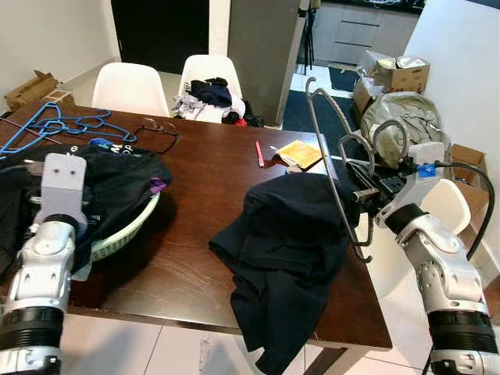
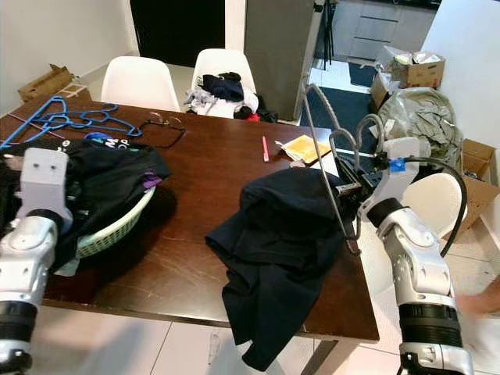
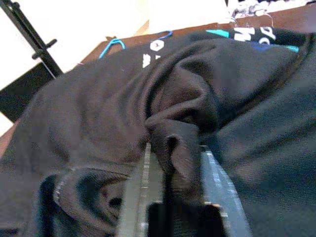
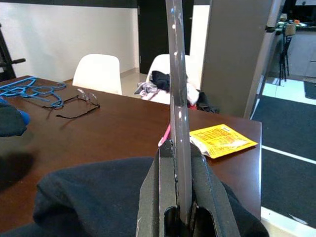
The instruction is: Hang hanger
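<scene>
Right end effector [image 1: 366,194] pinching the grey hanger [image 1: 332,160] upright at the desk's [image 1: 203,183] three o'clock edge, forearm angled up and inward. Risk: the hanger's lower bar catches the dark garment [image 1: 285,242] and drags it off. Left end effector [image 3: 173,197] pinches black cloth [image 3: 163,113] over the basket [image 1: 129,228], arm low.

Dark wooden table [image 1: 195,195], white chairs [image 1: 129,87], pale tiled floor [image 1: 141,344], cream walls.
</scene>
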Controlling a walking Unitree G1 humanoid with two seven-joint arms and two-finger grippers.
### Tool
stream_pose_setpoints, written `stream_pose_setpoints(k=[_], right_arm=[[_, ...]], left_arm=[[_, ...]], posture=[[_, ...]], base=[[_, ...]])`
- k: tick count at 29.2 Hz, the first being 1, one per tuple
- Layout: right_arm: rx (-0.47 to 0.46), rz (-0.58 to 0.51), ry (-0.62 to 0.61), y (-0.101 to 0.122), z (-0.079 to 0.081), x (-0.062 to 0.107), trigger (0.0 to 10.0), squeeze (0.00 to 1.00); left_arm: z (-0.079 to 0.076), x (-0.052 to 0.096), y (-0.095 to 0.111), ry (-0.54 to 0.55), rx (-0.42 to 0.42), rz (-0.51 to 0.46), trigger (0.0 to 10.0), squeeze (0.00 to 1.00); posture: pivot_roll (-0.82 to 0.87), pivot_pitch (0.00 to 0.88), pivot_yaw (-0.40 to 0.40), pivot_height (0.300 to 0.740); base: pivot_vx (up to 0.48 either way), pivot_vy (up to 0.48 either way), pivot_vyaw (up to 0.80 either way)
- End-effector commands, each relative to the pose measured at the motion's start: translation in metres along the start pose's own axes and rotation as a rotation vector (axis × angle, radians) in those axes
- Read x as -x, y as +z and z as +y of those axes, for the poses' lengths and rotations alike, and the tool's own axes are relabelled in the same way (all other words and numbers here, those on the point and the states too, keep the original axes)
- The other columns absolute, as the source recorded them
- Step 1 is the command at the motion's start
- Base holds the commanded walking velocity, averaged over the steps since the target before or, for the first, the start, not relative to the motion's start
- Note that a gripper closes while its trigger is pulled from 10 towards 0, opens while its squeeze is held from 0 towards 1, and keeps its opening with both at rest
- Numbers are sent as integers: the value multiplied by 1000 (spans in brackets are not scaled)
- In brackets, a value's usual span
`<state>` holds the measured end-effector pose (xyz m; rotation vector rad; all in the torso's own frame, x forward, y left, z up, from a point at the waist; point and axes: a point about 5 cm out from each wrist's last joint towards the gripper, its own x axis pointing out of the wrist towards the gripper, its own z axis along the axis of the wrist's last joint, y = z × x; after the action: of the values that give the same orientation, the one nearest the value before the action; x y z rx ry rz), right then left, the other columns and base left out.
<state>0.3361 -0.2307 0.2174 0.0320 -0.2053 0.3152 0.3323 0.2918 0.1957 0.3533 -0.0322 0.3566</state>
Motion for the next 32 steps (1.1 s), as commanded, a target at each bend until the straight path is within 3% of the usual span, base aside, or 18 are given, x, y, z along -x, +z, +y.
stream_pose_setpoints(k=[1, 3, 4, 6, 7, 8, 11, 13, 16, 17, 19, 20, 21, 25, 28, 30, 31, 32], right_arm=[[9, -7, -19, 1, -4, 2, 10000, 0], [9, -8, -23, 1, -4, 2, 10000, 0], [10, -7, -28, 0, -4, 2, 10000, 0], [10, -7, -28, 0, -4, 2, 10000, 0], [8, -8, -29, 0, -5, 2, 10000, 0], [8, -8, -30, 0, -5, 1, 10000, 0], [8, -8, -31, 0, -5, 1, 10000, 0], [8, -11, -33, 0, -5, 0, 10000, 0], [8, -12, -34, 0, -5, -1, 10000, 0], [6, -15, -35, 1, -5, -1, 10000, 0], [6, -16, -36, 1, -5, -1, 10000, 0], [7, -17, -36, 1, -5, -1, 10000, 0], [8, -17, -37, 1, -4, -1, 10000, 0], [11, -18, -39, 1, -5, -1, 10000, 0], [13, -17, -40, 1, -5, 0, 10000, 0], [16, -15, -40, 1, -6, 0, 10000, 0], [16, -15, -40, 1, -6, 0, 10000, 0], [17, -16, -39, 1, -6, 0, 10000, 0]], left_arm=[[6, -1, 8, 26, -29, -32, 0, 0], [9, -3, 22, 41, -35, -76, 0, 0], [13, -5, 65, 37, -17, -233, 0, 0], [13, -5, 65, 37, -17, -233, 0, 0], [12, -4, 91, 16, 1, -336, 0, 0], [9, 0, 121, -37, 29, -450, 0, 0], [5, 5, 143, -85, 38, -538, 0, 0], [-11, 17, 179, -230, 69, -672, 0, 0], [-16, 22, 188, -273, 72, -707, 0, 0], [-31, 31, 199, -400, 132, -751, 0, 0], [-36, 34, 202, -446, 159, -761, 0, 0], [-42, 39, 205, -490, 167, -775, 980, 0], [-46, 41, 206, -511, 167, -783, 980, 0], [-50, 45, 207, -551, 214, -781, 1843, 0], [-49, 46, 209, -569, 268, -781, 1412, 0], [-48, 49, 212, -622, 356, -783, 2157, 0], [-48, 49, 212, -622, 356, -783, 2157, 0], [-51, 50, 210, -656, 340, -771, 2941, 0]], posture=[[78, 52, -52, 740], [77, 49, -51, 740], [78, 48, -50, 740], [78, 48, -50, 740], [79, 46, -51, 740], [79, 46, -51, 740], [79, 46, -51, 740], [80, 37, -50, 740], [80, 37, -50, 740], [79, 35, -49, 740], [79, 35, -49, 740], [76, 34, -47, 740], [76, 34, -47, 740], [72, 32, -46, 740], [70, 32, -47, 740], [72, 29, -48, 740], [72, 29, -48, 740], [73, 27, -48, 740]], base=[[0, 0, 0], [0, 0, 0], [0, 0, 0], [0, 0, 0], [0, 0, 0], [0, 0, 0], [0, 0, 0], [0, 0, 0], [0, 0, 0], [0, 0, 0], [0, 0, 0], [0, 0, 0], [0, 0, 0], [0, 0, 0], [0, 0, 0], [0, 0, 0], [0, 0, 0], [0, 0, 0]])
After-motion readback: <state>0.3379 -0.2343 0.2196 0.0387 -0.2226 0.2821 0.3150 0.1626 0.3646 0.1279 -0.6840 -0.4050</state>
